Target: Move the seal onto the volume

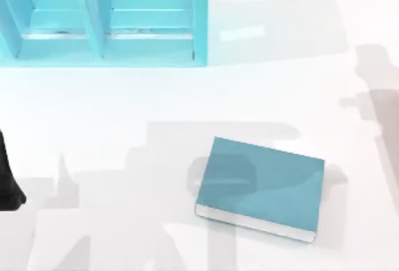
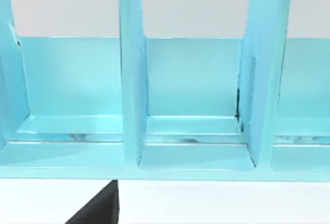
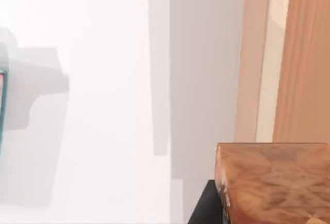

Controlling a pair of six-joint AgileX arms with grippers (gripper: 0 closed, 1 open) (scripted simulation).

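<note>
Seal [image 3: 273, 183] close against right wrist camera, finger state untellable, left arm [image 1: 9, 184] at left edge, volume [image 1: 262, 187] flat on table [image 1: 124, 115]

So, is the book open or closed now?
Closed. The volume lies flat on the table, plain teal cover up, white page edges along its near side.

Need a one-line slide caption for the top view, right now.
Teal book lying flat on the white table, teal shelf unit at the far left corner.
</note>
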